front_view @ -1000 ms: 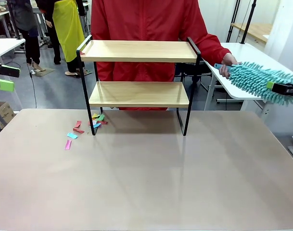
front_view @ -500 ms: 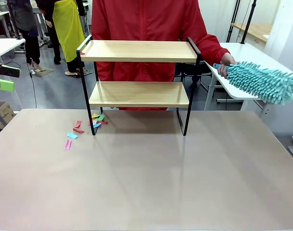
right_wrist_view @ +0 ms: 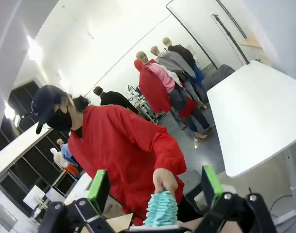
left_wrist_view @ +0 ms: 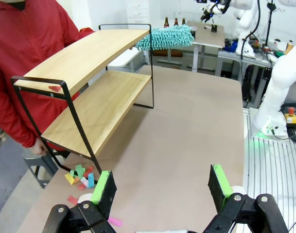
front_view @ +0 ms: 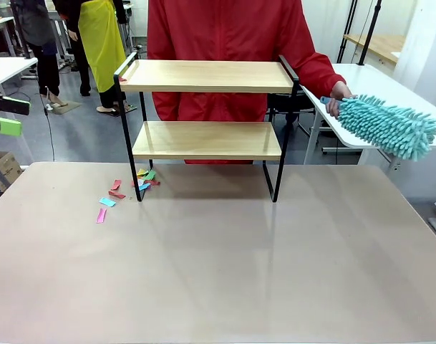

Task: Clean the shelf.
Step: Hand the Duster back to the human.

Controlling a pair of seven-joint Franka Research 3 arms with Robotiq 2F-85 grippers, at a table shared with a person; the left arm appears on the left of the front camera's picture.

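Note:
The shelf (front_view: 207,107) stands at the table's far middle, two light wooden boards in a thin black frame. A small red scrap (front_view: 122,79) lies on the left end of its top board. Coloured paper scraps (front_view: 124,190) are scattered on the table by its front left leg. A person in red stands behind, one hand (front_view: 338,93) holding a teal fluffy duster (front_view: 388,125) out to the right of the shelf. My right gripper (right_wrist_view: 155,187) is open, the duster's tip (right_wrist_view: 160,211) low between its fingers. My left gripper (left_wrist_view: 160,187) is open and empty, left of the shelf (left_wrist_view: 89,82).
A white side table (front_view: 379,82) stands beyond the right corner, under the duster. The brown table (front_view: 218,265) spreads wide in front of the shelf. A cardboard box (front_view: 3,170) sits on the floor at left. People stand far back left.
My right gripper has opened, let go of the duster and drawn back out of the front view to the right. The person's hand now holds the duster alone. My left gripper has not moved.

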